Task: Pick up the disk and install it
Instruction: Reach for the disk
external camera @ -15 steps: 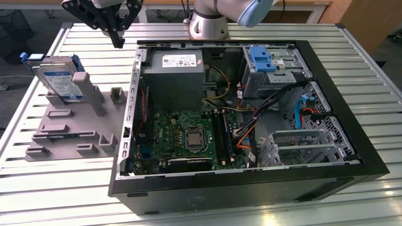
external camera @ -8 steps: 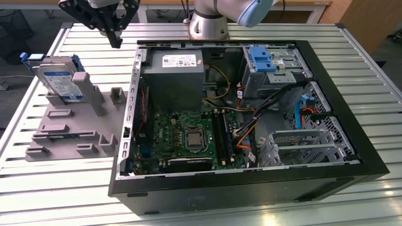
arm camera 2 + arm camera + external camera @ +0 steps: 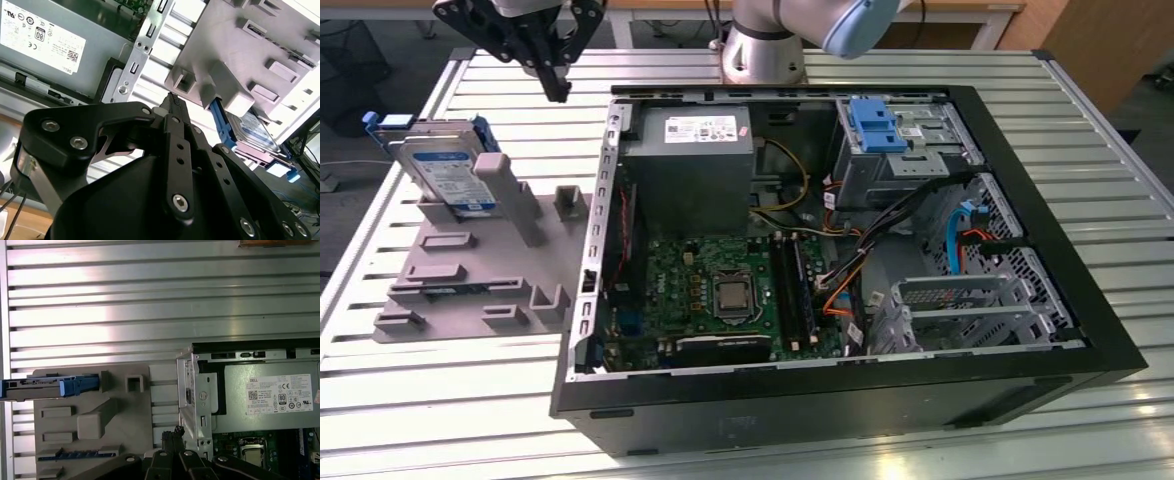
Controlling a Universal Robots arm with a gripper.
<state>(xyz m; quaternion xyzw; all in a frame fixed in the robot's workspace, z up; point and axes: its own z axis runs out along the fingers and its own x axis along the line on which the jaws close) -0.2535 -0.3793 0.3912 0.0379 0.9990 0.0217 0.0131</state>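
At the exterior view's left there is one disk [image 3: 438,165]. It is flat, silver and shiny, with a white and blue sticker and a blue plastic frame around it. It stands on its long edge at the far end of one grey plastic stand [image 3: 454,270] and leans on a grey post. Its long side runs from left to right, and its sticker side faces the near side. In the first wrist view the disk [image 3: 50,386] shows as a thin strip, edge on.

The stand is flat with small blocks and slots on it. It lies on one table [image 3: 454,400] made of shiny metal strips.

Next comes one black gripper [image 3: 560,92], up in the air above the table, between the stand and the computer. Its fingers are pinched together on nothing.

To the right lies one open black computer case [image 3: 854,400]. Inside are one grey metal box [image 3: 694,170], one green board [image 3: 707,270] and one blue bracket [image 3: 878,125].
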